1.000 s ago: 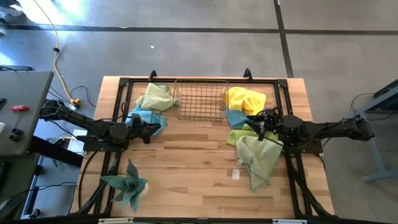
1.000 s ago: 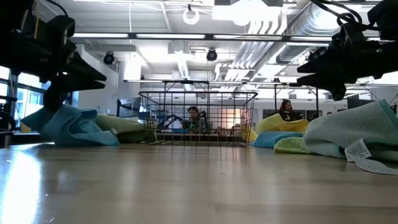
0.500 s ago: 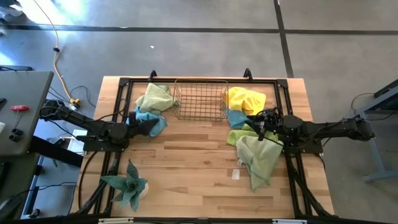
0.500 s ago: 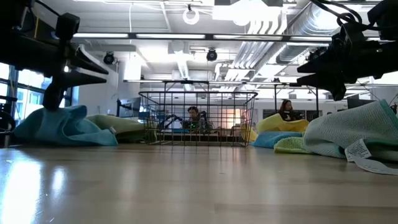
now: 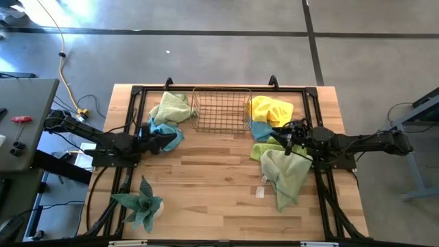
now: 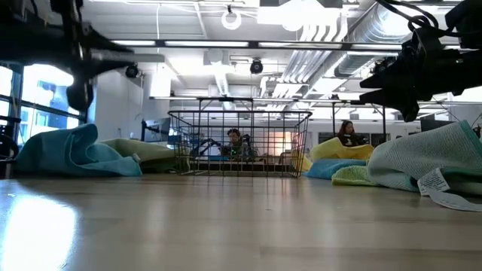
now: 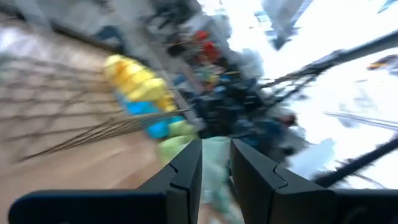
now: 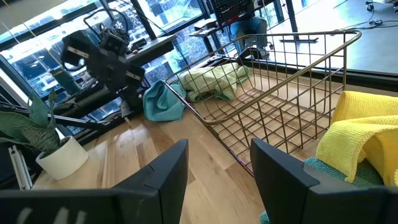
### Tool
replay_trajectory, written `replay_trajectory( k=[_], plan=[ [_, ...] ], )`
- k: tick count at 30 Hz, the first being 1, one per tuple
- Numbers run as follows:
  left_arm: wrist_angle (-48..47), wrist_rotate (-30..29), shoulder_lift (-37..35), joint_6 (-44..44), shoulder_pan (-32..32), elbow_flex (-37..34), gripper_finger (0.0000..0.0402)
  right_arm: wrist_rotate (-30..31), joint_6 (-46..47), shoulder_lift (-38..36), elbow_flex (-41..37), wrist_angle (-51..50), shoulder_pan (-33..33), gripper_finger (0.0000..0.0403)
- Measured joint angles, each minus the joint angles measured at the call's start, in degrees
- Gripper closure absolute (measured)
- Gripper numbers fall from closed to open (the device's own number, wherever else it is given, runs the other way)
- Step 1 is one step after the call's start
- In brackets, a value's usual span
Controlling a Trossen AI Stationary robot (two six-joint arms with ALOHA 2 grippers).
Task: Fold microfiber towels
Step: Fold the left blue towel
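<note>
My left gripper [image 5: 167, 140] hangs level just above a crumpled light blue towel [image 5: 170, 130] at the table's far left. It is open by a narrow gap [image 7: 216, 167] and holds nothing. A pale green towel [image 5: 171, 106] lies behind the blue one. My right gripper [image 5: 282, 140] stands open [image 8: 219, 163] and empty over the right-hand heap. That heap holds a yellow towel [image 5: 271, 110], another blue towel [image 5: 260, 130], a lime green one [image 5: 264, 151] and a large pale green towel [image 5: 287, 177] with a white tag. All the towels rest bunched on the table.
A copper wire basket [image 5: 221, 110] stands at the far middle between the two heaps. A spiky green plant in a white pot [image 5: 140, 202] stands near the front left. Bare wood [image 5: 212, 178] lies in the middle. A black frame [image 5: 137, 92] rims the table.
My left gripper has risen off the light blue towel and tipped up from slanting downward to level. The towel stays in a heap on the table.
</note>
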Motion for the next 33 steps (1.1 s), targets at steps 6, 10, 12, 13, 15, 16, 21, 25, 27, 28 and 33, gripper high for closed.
replay_trajectory(
  k=[6,10,12,13,15,16,21,25,27,28,33],
  plan=[
    [11.0,4.4,0.0,5.2,0.0,0.0,0.0328,0.0,0.0,0.0,0.0,0.0,0.0,0.0236],
    [12.9,4.2,0.0,7.0,0.0,0.0,0.0328,0.0,0.0,0.0,0.0,0.0,0.0,0.0236],
    [12.8,2.9,0.0,6.8,0.0,0.0,0.0328,0.0,0.0,0.0,0.0,0.0,0.0,0.0236],
    [12.7,2.2,0.0,6.0,0.0,0.0,0.0328,0.0,0.0,0.0,0.0,0.0,0.0,0.0236],
    [12.7,0.8,0.0,3.9,0.0,0.0,0.0328,0.0,0.0,0.0,0.0,0.0,0.0,0.0236],
    [12.7,0.2,0.0,2.5,0.0,0.0,0.0328,0.0,0.0,0.0,0.0,0.0,0.0,0.0236],
    [12.6,-1.2,0.0,4.4,0.0,0.0,0.0328,0.0,0.0,0.0,0.0,0.0,0.0,0.0236],
    [12.9,0.6,0.0,4.3,0.0,0.0,0.0328,0.0,0.0,0.0,0.0,0.0,0.0,0.0236],
    [13.8,2.5,0.0,5.0,0.0,0.1,0.0328,0.0,0.0,0.0,0.0,0.0,0.0,0.0236],
    [13.7,3.6,0.0,6.5,0.0,0.5,0.0328,0.0,0.0,0.0,0.0,0.0,0.0,0.0236],
    [11.7,5.7,0.6,18.1,0.0,5.1,0.0328,0.0,0.0,0.0,0.0,0.0,0.0,0.0236]
  ],
)
